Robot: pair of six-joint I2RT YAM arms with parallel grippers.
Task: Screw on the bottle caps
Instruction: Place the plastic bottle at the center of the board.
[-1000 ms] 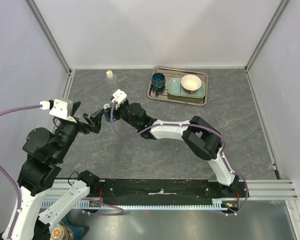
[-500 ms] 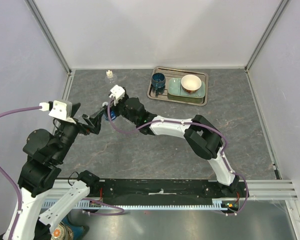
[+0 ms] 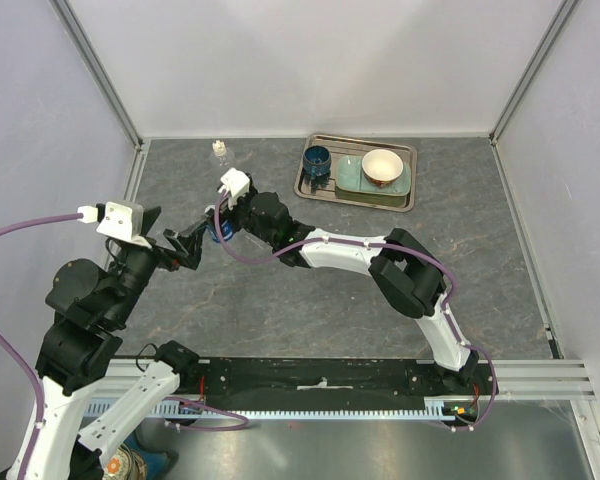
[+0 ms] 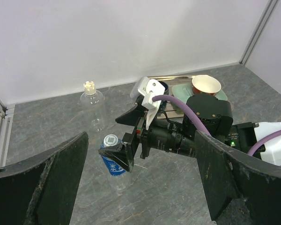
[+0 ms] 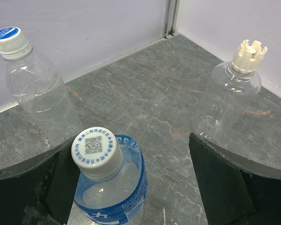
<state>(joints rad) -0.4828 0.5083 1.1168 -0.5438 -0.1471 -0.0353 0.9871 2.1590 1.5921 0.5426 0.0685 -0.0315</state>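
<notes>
tray (image 3: 413, 180): metal, rear of table (image 3: 480, 270) | holds: dark blue cup (image 3: 316, 158), green dish (image 3: 355, 180), white bowl (image 3: 382, 165)

— What's different from a second back?
— The right gripper (image 4: 125, 137) has spread its jaws wider. They now stand wide on either side of the blue-labelled bottle (image 5: 113, 199).
— Did the arm shift?
— Yes. Its wrist slid slightly toward the upper left of the top view, and the white camera block (image 3: 232, 184) went with it.
</notes>
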